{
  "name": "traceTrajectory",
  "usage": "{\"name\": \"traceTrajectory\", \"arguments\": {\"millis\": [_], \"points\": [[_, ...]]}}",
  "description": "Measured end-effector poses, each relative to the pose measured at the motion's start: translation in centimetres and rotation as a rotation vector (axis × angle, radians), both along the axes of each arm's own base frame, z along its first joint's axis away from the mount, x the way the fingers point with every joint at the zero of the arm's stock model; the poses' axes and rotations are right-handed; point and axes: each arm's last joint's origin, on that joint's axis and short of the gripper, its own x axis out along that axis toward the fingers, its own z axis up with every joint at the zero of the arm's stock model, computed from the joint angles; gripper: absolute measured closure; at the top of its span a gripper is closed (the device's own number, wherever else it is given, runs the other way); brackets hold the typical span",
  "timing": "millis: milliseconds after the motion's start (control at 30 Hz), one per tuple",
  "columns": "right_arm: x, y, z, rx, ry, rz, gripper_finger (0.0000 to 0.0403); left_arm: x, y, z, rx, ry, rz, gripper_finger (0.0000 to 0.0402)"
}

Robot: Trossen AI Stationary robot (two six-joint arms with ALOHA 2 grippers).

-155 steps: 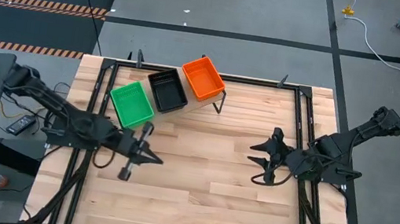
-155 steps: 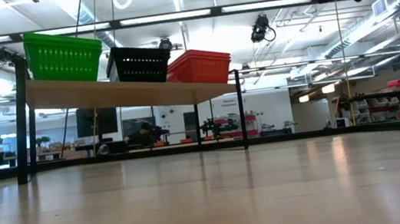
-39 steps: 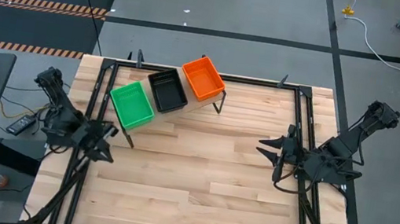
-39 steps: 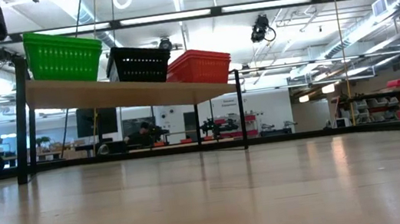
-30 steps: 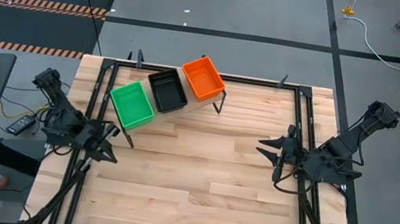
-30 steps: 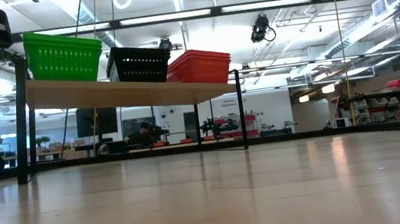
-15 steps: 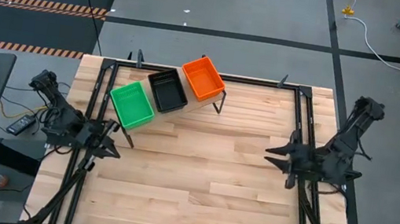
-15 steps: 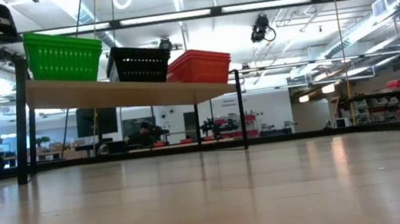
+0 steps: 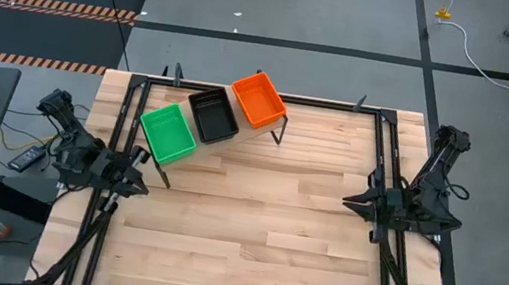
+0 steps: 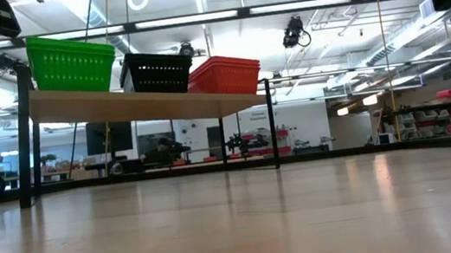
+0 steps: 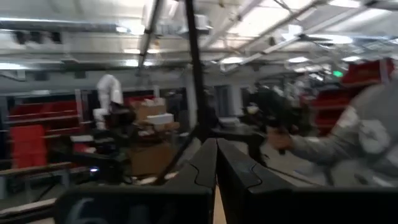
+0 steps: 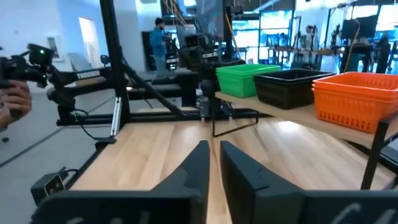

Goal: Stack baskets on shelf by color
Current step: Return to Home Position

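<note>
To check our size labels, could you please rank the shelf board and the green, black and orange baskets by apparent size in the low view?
1. Light wooden shelf board.
2. Green mesh plastic baskets.
3. Black mesh baskets and orange mesh baskets: alike.
Green is nearest the camera, so its lead is unsure.

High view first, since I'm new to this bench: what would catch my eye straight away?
A green basket, a black basket and an orange basket stand in a row on the shelf, by the table's far edge, nearer the left arm. The left claw and right claw sit at opposite side edges, holding nothing.
</note>
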Motion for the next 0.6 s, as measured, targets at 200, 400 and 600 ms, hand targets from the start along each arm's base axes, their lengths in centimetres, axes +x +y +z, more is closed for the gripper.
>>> {"name": "traceTrajectory", "arguments": {"millis": [200, 400, 600], "points": [[-0.3, -0.1, -1.6, -0.035, -0.033, 0.093, 0.0396, 0.1, 0.4, 0.1, -0.063, 0.023, 0.113, 0.0388], [-0.5, -0.3, -3.0, -0.039, -0.052, 0.129, 0.0395, 0.1, 0.4, 0.0, -0.033, 0.023, 0.122, 0.0377], [-0.3, -0.2, -4.2, -0.065, -0.016, 0.135, 0.0396, 0.1, 0.4, 0.0, -0.032, 0.022, 0.124, 0.0383]]}}
